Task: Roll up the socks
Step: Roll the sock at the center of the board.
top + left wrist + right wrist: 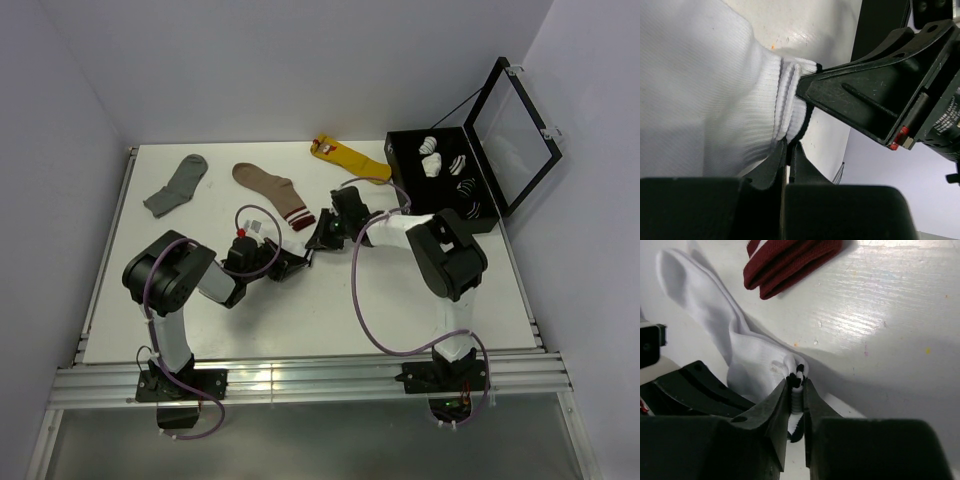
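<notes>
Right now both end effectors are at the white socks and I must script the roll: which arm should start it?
Right, probably. The right end effector pinches the striped cuff end of the socks, their length trailing away. The left end effector only nips the cuff's edge, better for steadying.

White table [200,320] holds a grey sock [176,186] at ten o'clock, brown sock [268,190] at eleven, yellow sock [345,155] at twelve, black box [405,150] at two, and white socks [705,305] at centre.

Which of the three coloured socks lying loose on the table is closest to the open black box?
The yellow sock, at the table's far edge just left of the black box; the brown sock and grey sock lie farther left.
</notes>
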